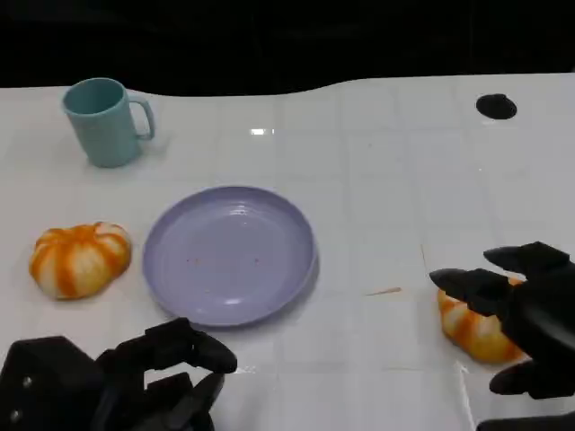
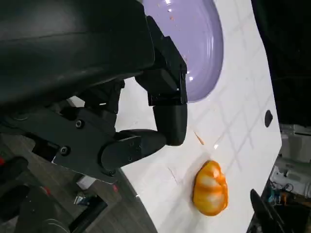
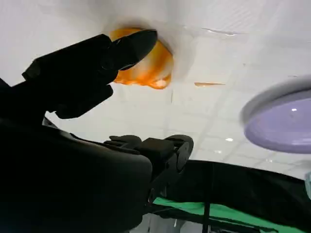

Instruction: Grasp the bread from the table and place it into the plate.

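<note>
Two orange-and-white breads lie on the white table: one bread [image 1: 81, 259] left of the lavender plate [image 1: 229, 256], the other bread [image 1: 467, 328] at the front right. My right hand [image 1: 530, 310] hovers at that right bread, fingers spread above and beside it without closing on it. In the right wrist view one finger [image 3: 126, 48] lies across the bread [image 3: 153, 68], with the plate [image 3: 282, 121] further off. My left hand [image 1: 126, 377] sits near the front edge below the plate, holding nothing; its wrist view shows the plate [image 2: 194, 43] and the right bread [image 2: 210, 188].
A teal mug [image 1: 106, 121] stands at the back left. A small black round hole [image 1: 496, 106] marks the table's back right. A thin orange sliver [image 1: 384, 291] lies between plate and right bread. The table's back edge runs along the dark background.
</note>
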Robot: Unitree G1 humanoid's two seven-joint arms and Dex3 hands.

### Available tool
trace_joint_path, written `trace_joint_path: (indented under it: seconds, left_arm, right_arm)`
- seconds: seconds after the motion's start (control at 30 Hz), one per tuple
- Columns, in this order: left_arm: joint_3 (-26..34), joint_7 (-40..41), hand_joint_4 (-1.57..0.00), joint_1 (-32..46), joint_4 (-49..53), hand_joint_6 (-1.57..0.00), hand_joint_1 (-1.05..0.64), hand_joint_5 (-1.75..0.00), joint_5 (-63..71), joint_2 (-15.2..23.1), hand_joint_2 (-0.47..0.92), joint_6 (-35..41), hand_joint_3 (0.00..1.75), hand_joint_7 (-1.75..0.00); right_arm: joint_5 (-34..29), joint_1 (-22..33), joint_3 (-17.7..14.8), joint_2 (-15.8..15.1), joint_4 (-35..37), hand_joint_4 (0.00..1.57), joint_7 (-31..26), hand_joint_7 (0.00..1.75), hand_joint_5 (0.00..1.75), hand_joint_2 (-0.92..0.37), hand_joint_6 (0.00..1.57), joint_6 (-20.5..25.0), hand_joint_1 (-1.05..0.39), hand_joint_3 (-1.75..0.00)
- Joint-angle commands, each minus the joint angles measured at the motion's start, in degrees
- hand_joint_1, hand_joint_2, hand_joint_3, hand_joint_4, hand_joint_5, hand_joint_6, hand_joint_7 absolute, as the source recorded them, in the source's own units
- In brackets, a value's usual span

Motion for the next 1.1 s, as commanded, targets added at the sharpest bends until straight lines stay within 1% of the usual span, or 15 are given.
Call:
trace_joint_path:
  seconds: [0.03, 0.17, 0.6, 0.73, 0.83, 1.0, 1.1]
  left_arm:
    - [0.35, 0.32, -0.68, 0.43, -1.14, -0.65, -0.32, -1.75, 0.04, 0.63, 0.78, 0.54, 0.68, -1.28]
    - [0.48, 0.15, -0.68, 0.53, -1.20, -0.64, -0.32, -1.75, -0.35, 0.49, 0.79, 0.62, 0.68, -1.28]
    - [0.38, 0.15, -0.70, 0.59, -1.55, -0.66, -0.34, -1.75, -0.47, 0.42, 0.78, 0.39, 0.68, -1.28]
    - [0.20, 0.42, -0.69, 0.52, -1.82, -0.66, -0.34, -1.75, -0.06, 0.57, 0.78, 0.67, 0.69, -1.28]
    - [0.09, 0.49, -0.69, 0.53, -2.13, -0.65, -0.33, -1.75, 0.12, 0.65, 0.78, 0.81, 0.69, -1.28]
    - [0.41, 0.68, -0.69, 0.59, -2.55, -0.65, -0.31, -1.75, -0.59, 0.11, 0.77, 1.74, 0.70, -1.29]
    - [0.20, 0.67, -0.69, 0.70, -2.76, -0.65, -0.31, -1.75, -0.20, 0.27, 0.77, 1.56, 0.71, -1.28]
  right_arm:
    - [-0.85, -1.76, 1.30, -0.44, 3.40, 0.07, -1.45, 0.00, 0.33, -0.69, 0.32, 0.02, -0.28, -0.01]
    - [-1.90, -3.90, 2.99, -0.10, 7.60, 0.08, -2.07, 0.00, 0.33, -0.71, 0.32, 0.65, -0.29, -0.01]
    - [-1.76, -10.81, 8.19, 0.62, 21.59, 0.13, -4.71, 0.01, 0.28, -0.76, 0.33, 2.66, -0.34, -0.01]
    - [-0.44, -12.43, 8.68, 0.98, 24.64, 0.14, -5.64, 0.01, 0.27, -0.77, 0.34, 2.80, -0.35, -0.01]
    - [0.52, -13.84, 9.05, 1.24, 26.35, 0.15, -5.20, 0.01, 0.25, -0.78, 0.35, 3.42, -0.35, -0.01]
    - [2.76, -16.04, 9.75, 1.69, 28.64, 0.16, -3.15, 0.00, 0.22, -0.81, 0.34, 5.09, -0.36, -0.02]
    - [4.42, -17.44, 10.06, 2.16, 30.52, 0.20, -2.06, 0.01, 0.19, -0.83, 0.37, 5.96, -0.35, -0.01]
